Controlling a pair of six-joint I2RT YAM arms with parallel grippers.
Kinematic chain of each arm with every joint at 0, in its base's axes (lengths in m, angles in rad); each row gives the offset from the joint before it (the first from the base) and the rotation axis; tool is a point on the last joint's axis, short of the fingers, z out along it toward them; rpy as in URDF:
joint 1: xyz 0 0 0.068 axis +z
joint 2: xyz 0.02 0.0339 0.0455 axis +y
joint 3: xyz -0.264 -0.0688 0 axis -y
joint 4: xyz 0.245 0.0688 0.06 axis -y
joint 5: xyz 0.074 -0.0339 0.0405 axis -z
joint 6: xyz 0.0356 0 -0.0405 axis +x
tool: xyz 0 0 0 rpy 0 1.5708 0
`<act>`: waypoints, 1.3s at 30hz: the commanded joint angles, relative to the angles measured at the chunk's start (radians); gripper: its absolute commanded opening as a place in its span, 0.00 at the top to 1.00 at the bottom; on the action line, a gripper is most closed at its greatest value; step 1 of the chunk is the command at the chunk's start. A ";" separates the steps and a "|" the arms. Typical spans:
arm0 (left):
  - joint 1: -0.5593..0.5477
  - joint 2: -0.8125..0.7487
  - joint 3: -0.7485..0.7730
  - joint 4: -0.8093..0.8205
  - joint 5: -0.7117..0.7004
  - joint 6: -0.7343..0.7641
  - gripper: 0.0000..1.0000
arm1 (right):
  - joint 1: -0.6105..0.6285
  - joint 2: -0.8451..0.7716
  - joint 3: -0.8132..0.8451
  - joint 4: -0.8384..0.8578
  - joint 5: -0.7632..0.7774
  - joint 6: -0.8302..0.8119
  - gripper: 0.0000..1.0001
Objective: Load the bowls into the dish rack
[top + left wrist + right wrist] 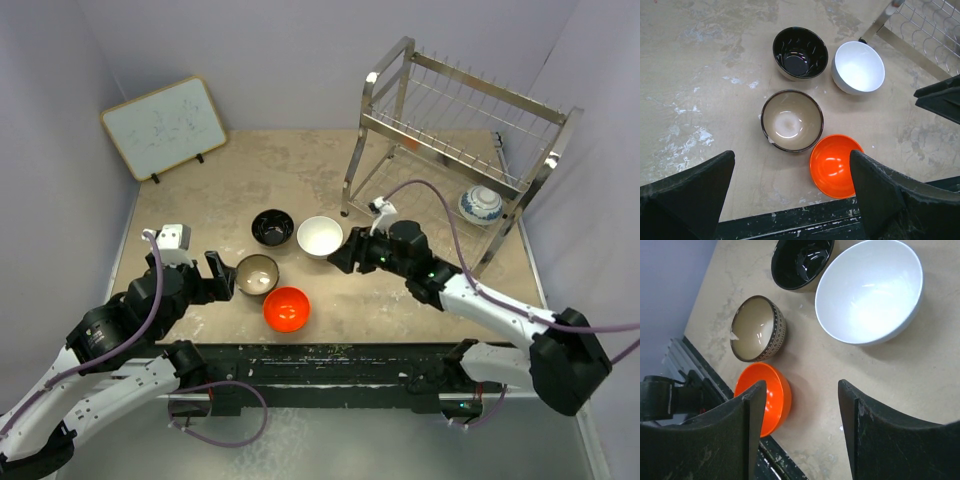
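Down at the near edge, the left hand (792, 156) is spread wide with nothing in it, its two dark fingers (690, 195) framing the cluster. Directly ahead of it is the tan-brown bowl (792, 120), and just off its right finger is the orange-red bowl (836, 165), so tight to the tan one I can't tell whether the rims touch. Across from it the right hand (801, 387) is open too, moderately wide and empty, hovering above the tabletop (400, 300), with the white bowl (869, 290) right in front of its fingers. Just beyond that is the black bowl (801, 262), upright and tucked close beside the white. Four bowls are out on the tabletop, then. Behind the right hand stands the dish rack (440, 150), with the blue-and-white bowl (480, 204) upside down on its lower tier. Off beyond the left hand, well apart, leans a whiteboard (165, 127). The danger, as I read it, is the crowding: both hands face the same knot of bowls, so if both reach at once they may clash. A pinch on the white bowl's glossy rim could slip, or shove it into the black one. On the way in, a carried bowl could also clip the rack's front rail or knock the one already inside.
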 commanded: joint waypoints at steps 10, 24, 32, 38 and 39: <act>-0.001 0.005 0.001 0.026 -0.012 -0.003 0.01 | 0.120 0.389 0.421 -0.207 0.199 -0.294 0.36; 0.000 0.006 0.001 0.024 -0.014 0.000 0.01 | 0.150 0.650 0.613 -0.257 0.205 -0.396 0.38; -0.001 0.006 0.000 0.025 -0.014 0.000 0.01 | 0.164 0.711 0.608 -0.260 0.271 -0.411 0.38; 0.000 0.002 0.001 0.026 -0.014 0.002 0.01 | 0.172 0.735 0.609 -0.243 0.320 -0.421 0.58; -0.001 0.003 0.001 0.027 -0.013 0.002 0.01 | 0.173 0.738 0.614 -0.246 0.323 -0.423 0.67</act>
